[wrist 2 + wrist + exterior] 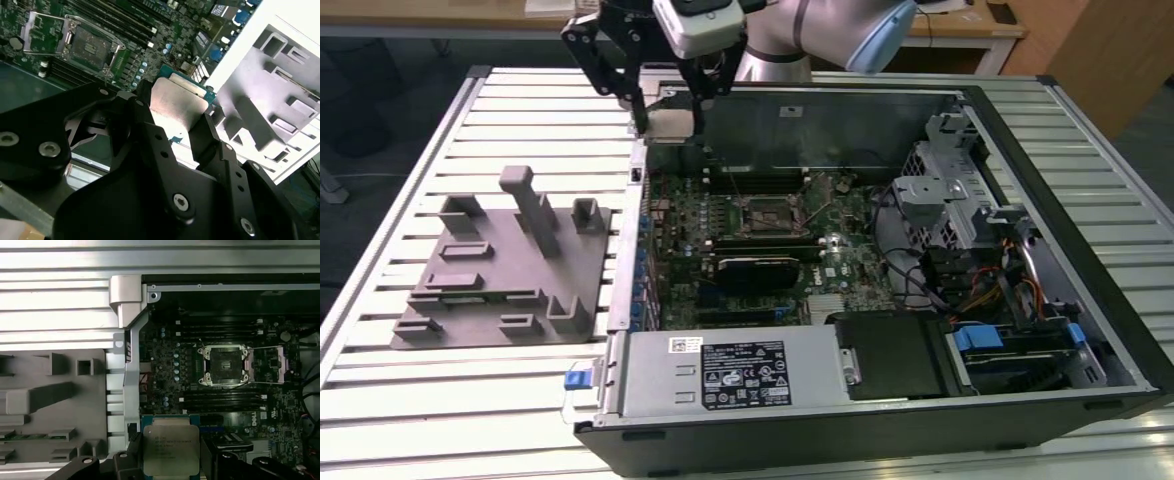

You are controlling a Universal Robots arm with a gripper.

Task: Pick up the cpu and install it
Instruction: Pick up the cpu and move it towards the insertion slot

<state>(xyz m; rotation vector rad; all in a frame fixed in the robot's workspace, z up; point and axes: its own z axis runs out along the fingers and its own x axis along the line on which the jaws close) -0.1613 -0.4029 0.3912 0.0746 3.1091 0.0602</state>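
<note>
**The Chip Is Up in the Air, Pinched by the Gripper**

The gripper (670, 112) hangs over the far corner of the open computer case (1074, 250), on the exterior view's left. Its black fingers (150, 135) are pressed on two sides of the cpu (671, 122). So the gripper is pinching the cpu and holding it up above the edge of the case.

In the second wrist view the cpu (177, 102) shows a shiny grey top and a green rim, with one finger on each side. In the first wrist view the cpu (171, 450) sits flat between the fingertips, with its silver top facing the camera.

The socket (765, 212) sits near the middle of the green board (680, 250) inside the case. In the first wrist view its metal lid (270, 362) is swung open to one side, and the dark square in the middle is bare. The cpu is well apart from the socket and is not in it yet.

A grey fixture (507, 260) with blocks and slots lies on the slatted table (400, 400). It is just beside the case, on the exterior view's left. A grey box (734, 375) with a label sits in the near part of the case
</note>
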